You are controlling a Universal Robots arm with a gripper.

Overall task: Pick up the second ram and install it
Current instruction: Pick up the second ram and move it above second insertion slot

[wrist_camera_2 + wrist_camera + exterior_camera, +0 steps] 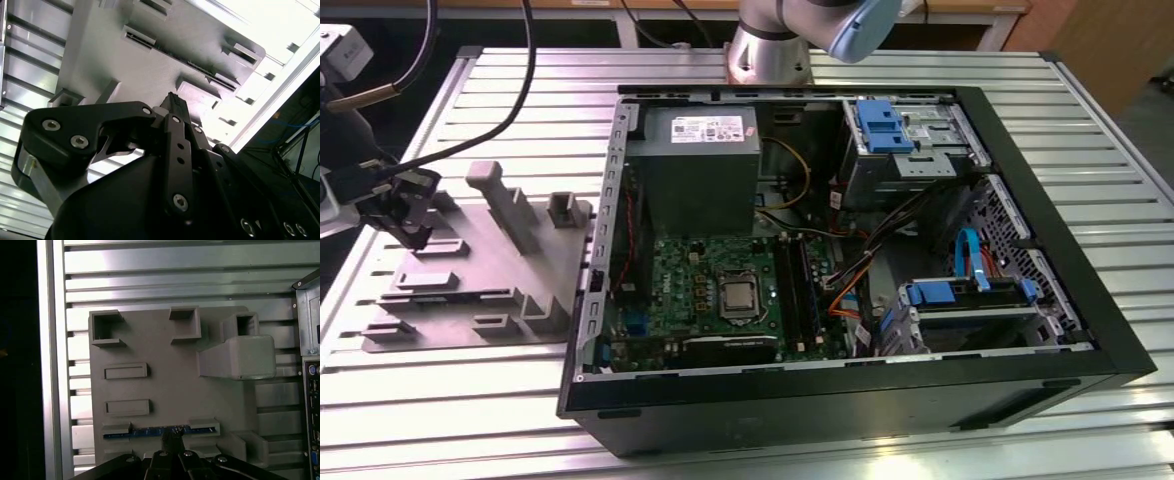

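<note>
Your black gripper (172, 440) hovers, fingers (174, 107) pressed together (holding nothing); the dark bluish-green flat ram stick (145, 432) lies just beyond the fingertips, in the grey plastic holder (165, 390).

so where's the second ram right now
In the first wrist view the second ram sits edge-up in a slot of the grey holder, right by the gripper.
</note>
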